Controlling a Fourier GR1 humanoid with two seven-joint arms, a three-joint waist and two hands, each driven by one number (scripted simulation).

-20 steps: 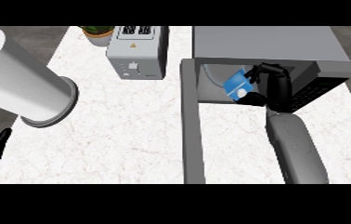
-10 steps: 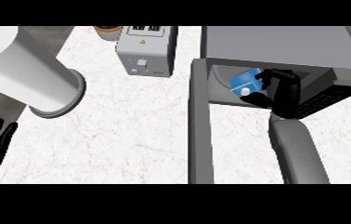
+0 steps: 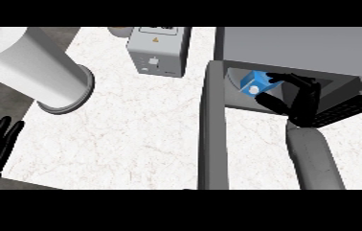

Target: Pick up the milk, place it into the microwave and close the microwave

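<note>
The blue milk carton [image 3: 253,84] with a white cap lies tilted inside the open microwave [image 3: 283,45], near the left of its cavity. My right hand [image 3: 300,103] reaches into the cavity from the lower right. Its fingers [image 3: 290,77] stretch out above the carton's right corner and its thumb [image 3: 272,102] lies just below the carton. The hand looks spread open rather than curled round the milk. The microwave's grey door [image 3: 212,129] stands swung open towards me, left of my right forearm. My left hand [image 3: 7,139] rests open at the left edge, fingers up.
A grey toaster [image 3: 159,52] stands on the white marble counter [image 3: 134,134] left of the microwave. A large white cylinder [image 3: 42,72] stands at the far left. A brown object [image 3: 120,31] shows behind the toaster.
The milk went deeper into the microwave and now stays put. My right hand has drawn back a little from it and its fingers have spread. The view shifted slightly.
</note>
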